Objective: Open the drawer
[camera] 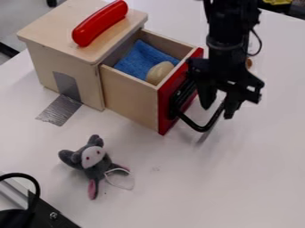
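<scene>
"Where was the drawer [129, 96]?"
"Well out of its box [44, 62], probably light, its wood stiff."
"Best hold?"
"The outer curve of the black handle [204, 129], likely slippery; the gripper [218, 111] hung at it, jaws apart."

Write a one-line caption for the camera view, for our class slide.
Gripper at the black handle of an open drawer, blue cloth inside.

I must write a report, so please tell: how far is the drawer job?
Done: the drawer stands well out of the box, blue cloth visible inside. In hand: the pincer, fingers apart, is at the handle. Left: probably just moving the pincer away; whether the drawer can slide further, I cannot tell.
</scene>
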